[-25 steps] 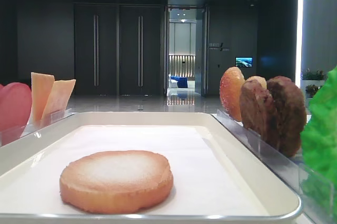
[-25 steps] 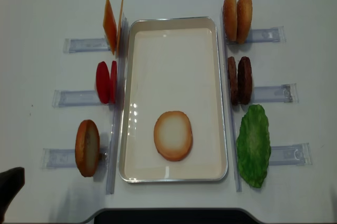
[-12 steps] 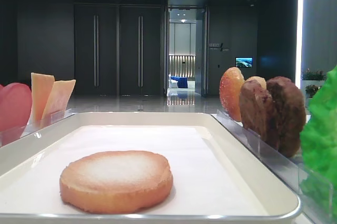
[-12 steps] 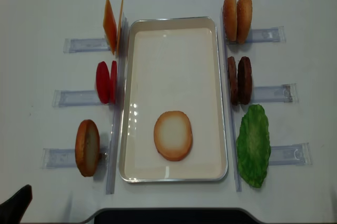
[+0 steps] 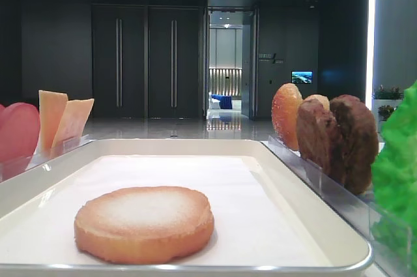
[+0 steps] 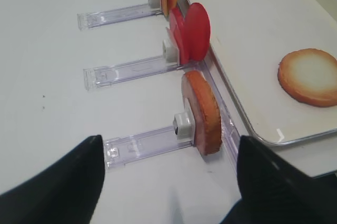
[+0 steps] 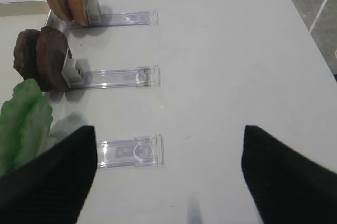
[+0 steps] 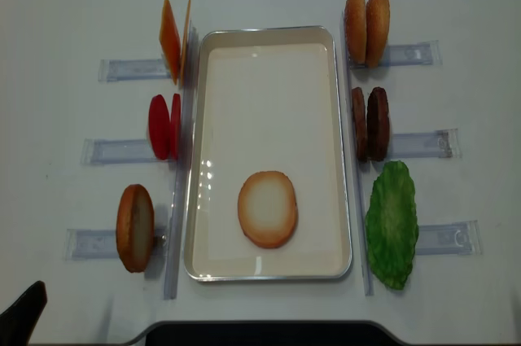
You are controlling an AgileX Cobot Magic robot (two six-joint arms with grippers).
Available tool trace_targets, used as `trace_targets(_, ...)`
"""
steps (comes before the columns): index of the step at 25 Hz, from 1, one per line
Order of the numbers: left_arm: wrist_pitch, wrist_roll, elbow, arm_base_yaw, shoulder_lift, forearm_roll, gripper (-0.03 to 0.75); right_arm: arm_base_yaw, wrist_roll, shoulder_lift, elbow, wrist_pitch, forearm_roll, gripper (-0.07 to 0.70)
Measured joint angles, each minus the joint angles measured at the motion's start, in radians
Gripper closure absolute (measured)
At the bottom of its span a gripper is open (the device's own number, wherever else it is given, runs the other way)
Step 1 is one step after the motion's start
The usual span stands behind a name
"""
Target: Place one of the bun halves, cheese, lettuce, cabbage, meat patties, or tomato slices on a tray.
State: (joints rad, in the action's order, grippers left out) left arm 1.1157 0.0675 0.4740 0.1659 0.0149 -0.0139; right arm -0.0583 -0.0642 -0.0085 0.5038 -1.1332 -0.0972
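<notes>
Realsense view: bun half lies flat in tray. Left gripper and right gripper both wide open, empty. Risk: next reach could topple upright patties nr tray rim.

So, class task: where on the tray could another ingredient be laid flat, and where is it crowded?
The tray is bare from its far rim down to the bun half, which lies near the front. Beside the tray it is crowded: cheese, tomato slices, patties and lettuce hug both long sides.
</notes>
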Motion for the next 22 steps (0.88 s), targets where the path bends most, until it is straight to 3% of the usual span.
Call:
trace_targets(12,-0.001,-0.042,0.000,-0.002,0.000,0.042,0.118,0.000,0.000,0.000,0.000,0.000,0.000,0.093)
trace_targets(22,-0.002,-0.050,0.000,-0.106,0.000,0.051,0.118,0.000,0.000,0.000,0.000,0.000,0.000,0.093)
